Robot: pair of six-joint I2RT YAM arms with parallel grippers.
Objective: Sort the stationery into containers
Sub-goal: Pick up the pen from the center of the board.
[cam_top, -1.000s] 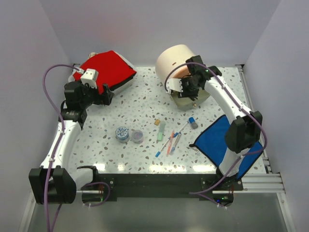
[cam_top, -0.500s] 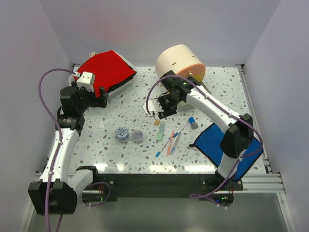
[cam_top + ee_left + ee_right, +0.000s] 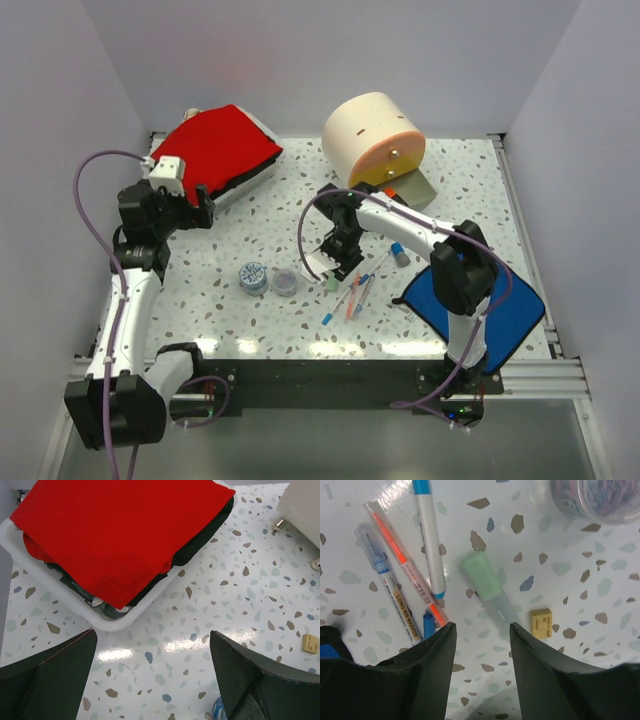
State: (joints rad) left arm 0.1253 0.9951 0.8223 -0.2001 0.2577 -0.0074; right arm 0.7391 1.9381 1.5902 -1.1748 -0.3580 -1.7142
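Observation:
My right gripper [image 3: 335,268] hangs open and empty over the pale green marker [image 3: 487,582], which lies just past its fingertips. The tan cube [image 3: 541,623] sits behind the marker, and three thin pens [image 3: 405,565] lie to its right. The blue-patterned tape roll [image 3: 253,276] and clear tub of clips stand left of that gripper, the blue-grey stub [image 3: 399,253] to its right. My left gripper [image 3: 200,213] is wide open with nothing between its fingers, just short of the white case with the red top [image 3: 115,535]. The cream drum [image 3: 372,140] stands at the back.
A drawer [image 3: 410,188] stands pulled out at the drum's foot, with something orange at its edge. A flat blue cloth [image 3: 470,300] lies under the right arm near the front right. Walls close in the table on the left, back and right.
My right arm has swung from the drum's drawer down and left to above the green marker. My left gripper has drawn back slightly from the red-topped case.

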